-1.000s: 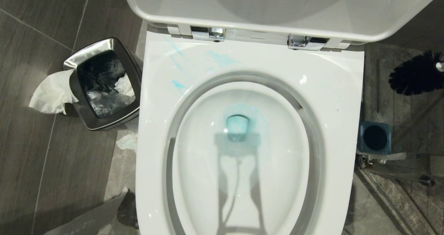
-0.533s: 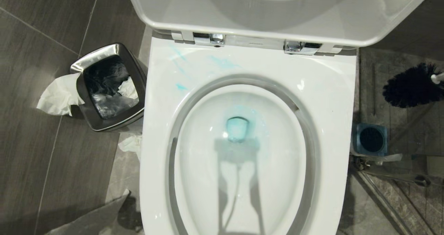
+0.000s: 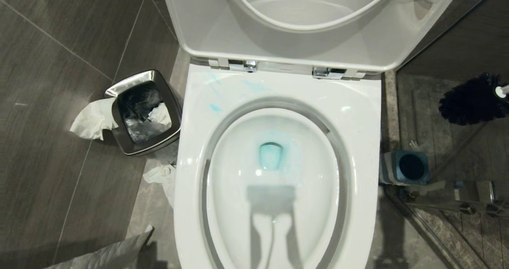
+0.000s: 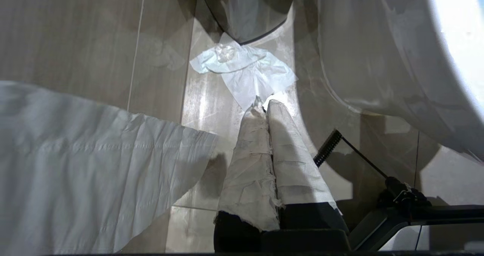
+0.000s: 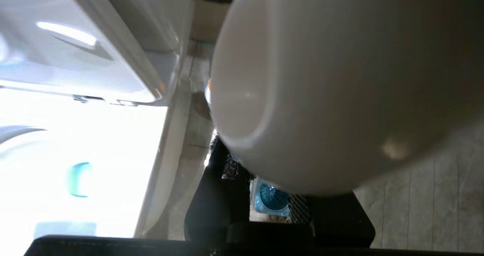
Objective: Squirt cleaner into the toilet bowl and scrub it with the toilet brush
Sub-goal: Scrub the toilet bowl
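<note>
- While the left hand hangs clenched and empty near the floor beside the toilet bowl, the right hand grasps the toilet brush.
- Its black bristles hover right of the bowl, above the blue-grey holder.
- Turquoise cleaner tints the water.

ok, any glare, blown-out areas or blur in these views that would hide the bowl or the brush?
Right wrist view: toilet bowl blown out to near white, and a big blurred white shape close to the lens hides most of the scene. Head view: evenly lit, only small glints and a dark shadow inside the bowl; toilet brush sharp. Left wrist view: bright glare along one edge.
</note>
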{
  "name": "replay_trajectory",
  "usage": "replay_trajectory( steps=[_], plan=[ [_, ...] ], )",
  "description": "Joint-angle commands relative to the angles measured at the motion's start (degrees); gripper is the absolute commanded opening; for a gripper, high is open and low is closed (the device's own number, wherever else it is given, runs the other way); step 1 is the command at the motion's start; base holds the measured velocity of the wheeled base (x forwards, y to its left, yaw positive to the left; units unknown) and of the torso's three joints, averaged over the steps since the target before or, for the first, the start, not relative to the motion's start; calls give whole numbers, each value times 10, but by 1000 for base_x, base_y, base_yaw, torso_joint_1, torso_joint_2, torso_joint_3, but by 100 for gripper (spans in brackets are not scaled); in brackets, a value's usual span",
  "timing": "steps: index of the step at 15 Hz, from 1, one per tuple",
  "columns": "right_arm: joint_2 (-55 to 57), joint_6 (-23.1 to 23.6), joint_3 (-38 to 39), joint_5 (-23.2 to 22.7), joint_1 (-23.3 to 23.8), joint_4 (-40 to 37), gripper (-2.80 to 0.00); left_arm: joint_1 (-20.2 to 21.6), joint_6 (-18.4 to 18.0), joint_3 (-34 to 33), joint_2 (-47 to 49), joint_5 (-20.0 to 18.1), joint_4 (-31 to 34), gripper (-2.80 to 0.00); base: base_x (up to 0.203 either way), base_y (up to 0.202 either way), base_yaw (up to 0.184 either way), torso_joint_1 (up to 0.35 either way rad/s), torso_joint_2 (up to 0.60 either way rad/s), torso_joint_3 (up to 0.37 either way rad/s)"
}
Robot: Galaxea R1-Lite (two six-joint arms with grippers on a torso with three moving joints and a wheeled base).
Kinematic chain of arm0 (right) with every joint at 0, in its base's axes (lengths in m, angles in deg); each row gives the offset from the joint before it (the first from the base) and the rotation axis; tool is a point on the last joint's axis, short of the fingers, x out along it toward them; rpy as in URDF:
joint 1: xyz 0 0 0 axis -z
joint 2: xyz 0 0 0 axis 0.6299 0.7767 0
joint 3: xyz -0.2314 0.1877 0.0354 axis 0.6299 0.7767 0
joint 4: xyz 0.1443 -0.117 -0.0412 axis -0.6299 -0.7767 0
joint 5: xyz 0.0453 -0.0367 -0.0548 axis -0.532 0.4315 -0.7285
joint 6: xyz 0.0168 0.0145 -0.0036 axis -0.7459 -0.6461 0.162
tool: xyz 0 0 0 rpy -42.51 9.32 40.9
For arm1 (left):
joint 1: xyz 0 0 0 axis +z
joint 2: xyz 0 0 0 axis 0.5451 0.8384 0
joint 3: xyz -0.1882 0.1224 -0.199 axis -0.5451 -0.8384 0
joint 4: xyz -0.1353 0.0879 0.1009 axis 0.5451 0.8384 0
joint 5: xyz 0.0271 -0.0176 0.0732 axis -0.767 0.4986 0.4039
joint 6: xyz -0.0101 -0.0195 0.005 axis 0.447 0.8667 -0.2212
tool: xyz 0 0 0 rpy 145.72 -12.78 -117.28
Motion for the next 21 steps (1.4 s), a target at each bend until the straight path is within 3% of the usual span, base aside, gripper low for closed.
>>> replay_trajectory(
  steps=[1,21],
  plan=[
    [-3,0,0,-1,0,-3,-280,0,0,-1,0,0,0,-280,0,0,0,-1,7,204],
    [-2,-11,-3,-28,0,-35,-280,0,1,-1,0,0,0,-280,0,0,0,2,1,206]
  ],
)
